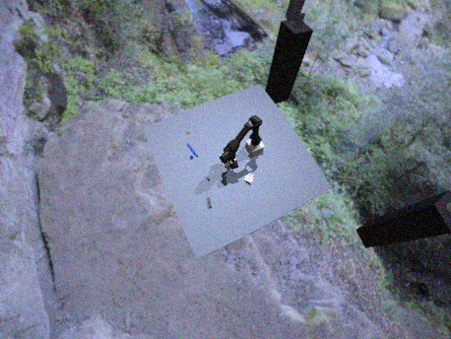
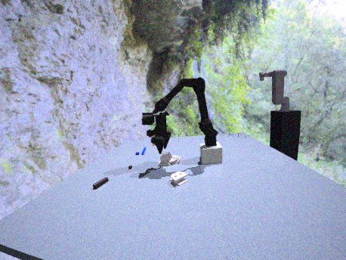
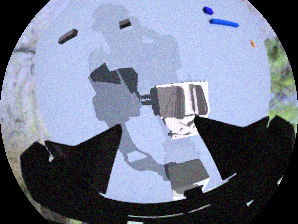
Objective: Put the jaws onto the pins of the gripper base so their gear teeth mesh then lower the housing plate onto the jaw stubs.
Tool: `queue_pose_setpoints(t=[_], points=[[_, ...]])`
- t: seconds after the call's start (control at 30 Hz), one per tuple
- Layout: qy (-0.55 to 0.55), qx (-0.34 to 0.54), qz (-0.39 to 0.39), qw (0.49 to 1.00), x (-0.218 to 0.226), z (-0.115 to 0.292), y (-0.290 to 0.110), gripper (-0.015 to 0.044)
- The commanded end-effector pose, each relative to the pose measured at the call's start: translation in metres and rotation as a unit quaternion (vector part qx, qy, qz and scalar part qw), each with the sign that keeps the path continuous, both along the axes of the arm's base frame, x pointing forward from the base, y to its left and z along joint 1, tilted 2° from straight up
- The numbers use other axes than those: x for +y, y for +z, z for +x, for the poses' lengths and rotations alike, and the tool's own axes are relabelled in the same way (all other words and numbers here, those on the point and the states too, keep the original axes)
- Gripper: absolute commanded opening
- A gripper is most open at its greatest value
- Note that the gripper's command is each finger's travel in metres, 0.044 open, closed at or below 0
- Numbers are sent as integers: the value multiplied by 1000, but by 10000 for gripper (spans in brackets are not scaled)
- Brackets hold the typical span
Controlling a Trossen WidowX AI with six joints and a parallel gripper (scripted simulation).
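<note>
A pale assembly (image 2: pixel 168 160) (image 3: pixel 201 92) stands on the table near the arm's base; the wrist view shows a blocky body with two shaded, wall-like faces and a dark toothed-looking piece (image 3: pixel 146 99) at its left side. Which parts are jaws, pins or plate, and whether teeth mesh, I cannot tell. A second pale piece (image 1: pixel 249 178) (image 2: pixel 179 177) lies apart on the table, with small dark spots on top; it does not show in the wrist view. My gripper (image 2: pixel 160 151) (image 3: pixel 158 124) is open and empty, raised above and slightly to one side of the assembly.
A dark bar (image 1: pixel 209 203) (image 2: pixel 100 183) (image 3: pixel 68 36), a small dark block (image 2: pixel 130 167) (image 3: pixel 125 23), a blue rod (image 1: pixel 192 150) (image 2: pixel 143 151) (image 3: pixel 224 22), a small blue piece (image 1: pixel 191 158) (image 2: pixel 137 153) (image 3: pixel 208 10) and an orange piece (image 1: pixel 188 132) (image 3: pixel 253 44) lie farther out. The arm's pale base block (image 2: pixel 211 154) stands behind.
</note>
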State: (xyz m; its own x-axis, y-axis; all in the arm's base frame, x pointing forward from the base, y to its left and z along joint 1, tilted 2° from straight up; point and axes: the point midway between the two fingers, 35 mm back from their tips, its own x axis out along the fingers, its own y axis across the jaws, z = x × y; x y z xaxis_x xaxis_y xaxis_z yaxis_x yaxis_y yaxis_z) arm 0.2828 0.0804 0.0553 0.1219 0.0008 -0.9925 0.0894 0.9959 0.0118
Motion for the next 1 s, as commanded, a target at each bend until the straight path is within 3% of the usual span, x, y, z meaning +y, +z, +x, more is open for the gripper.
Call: queue_pose_setpoints(t=[0.0, 0.97], points=[[-34, 6, 4, 999, 20, -4, -1, 440], [-277, 32, 34, 960, 156, -82, 3, 440]])
